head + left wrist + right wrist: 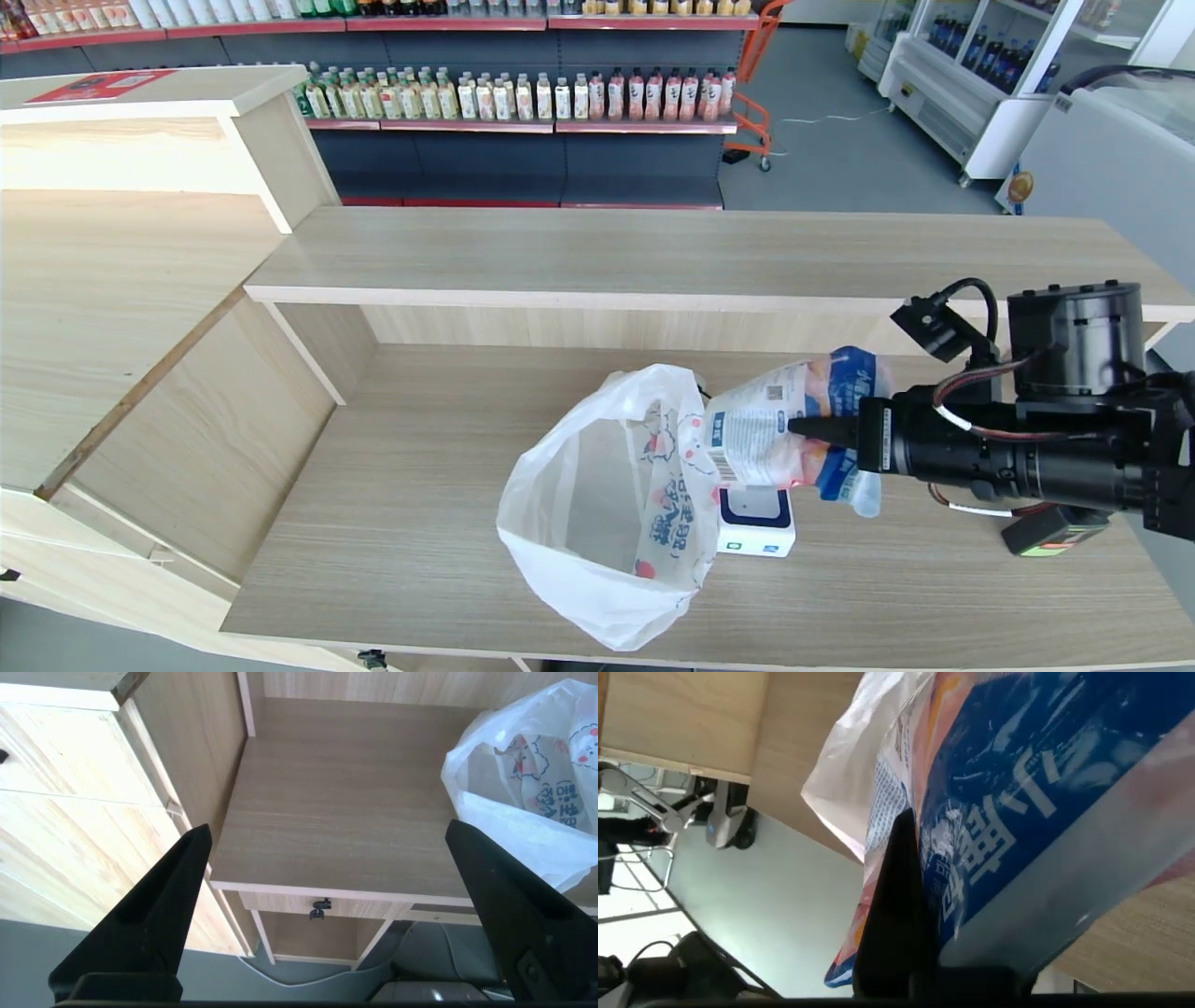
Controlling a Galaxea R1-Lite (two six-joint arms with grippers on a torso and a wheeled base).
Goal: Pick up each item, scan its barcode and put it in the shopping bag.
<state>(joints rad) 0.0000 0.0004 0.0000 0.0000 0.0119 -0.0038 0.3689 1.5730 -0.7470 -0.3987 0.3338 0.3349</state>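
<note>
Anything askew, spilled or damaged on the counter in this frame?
Nothing stands out. The right tool holds the snack packet just above the scanner, beside the shopping bag, which stands open and looks intact; nothing lies spilled on the counter.

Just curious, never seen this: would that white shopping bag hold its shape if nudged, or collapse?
Probably collapse. The shopping bag looks thin and crinkled, its mouth sagging open unsupported, so a nudge would likely fold it. It seems very light and might slide on the smooth counter. The packet in the right claw hangs close beside it.
</note>
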